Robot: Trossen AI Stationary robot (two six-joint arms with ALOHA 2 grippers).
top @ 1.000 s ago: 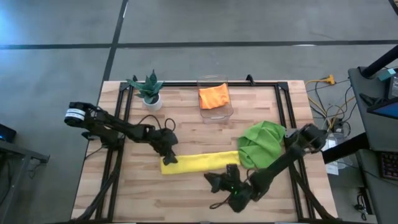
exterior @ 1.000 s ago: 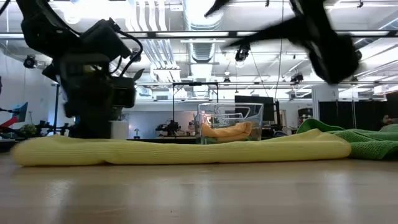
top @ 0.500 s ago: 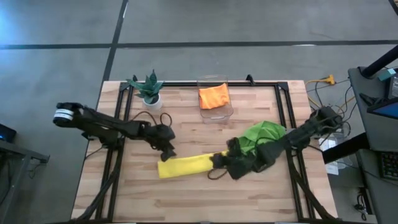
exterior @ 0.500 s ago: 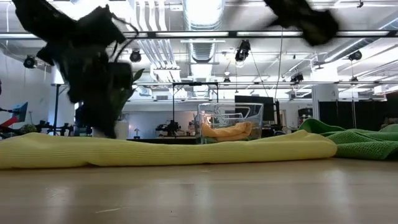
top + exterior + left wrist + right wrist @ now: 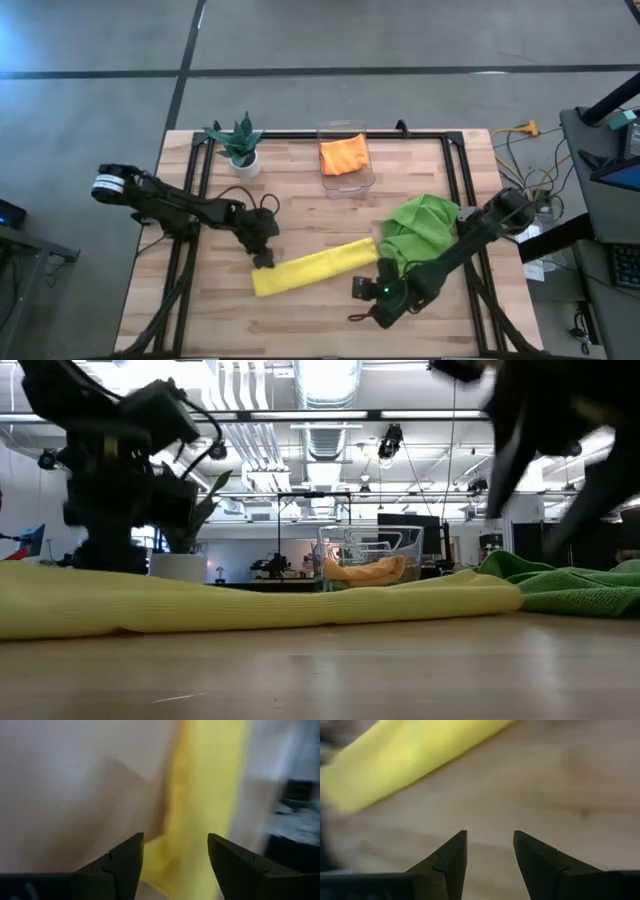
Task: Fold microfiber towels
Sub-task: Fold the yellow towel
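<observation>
A yellow towel, folded into a long strip, lies slantwise on the wooden table, its left end nearer the front edge. My left gripper is open at the strip's far left corner; in its wrist view the yellow cloth runs ahead between the fingers. My right gripper is open over bare wood just in front of the strip's right end; its wrist view shows the towel ahead. A crumpled lime green towel lies at the right. An orange towel lies in the clear bin. My left gripper stands open over the yellow towel's left end, pointing down. I cannot tell whether its fingers touch the cloth.
A clear plastic bin stands at the far middle of the table and a small potted plant at the far left. Black frame rails run along the table's left, right and far sides. Bare wood lies along the front edge.
My right gripper went from the front edge onto the yellow strip's right end, then back toward the near edge. My left gripper has barely moved. The strip has turned: its left end has slid nearer, its right end has stayed by the green towel.
</observation>
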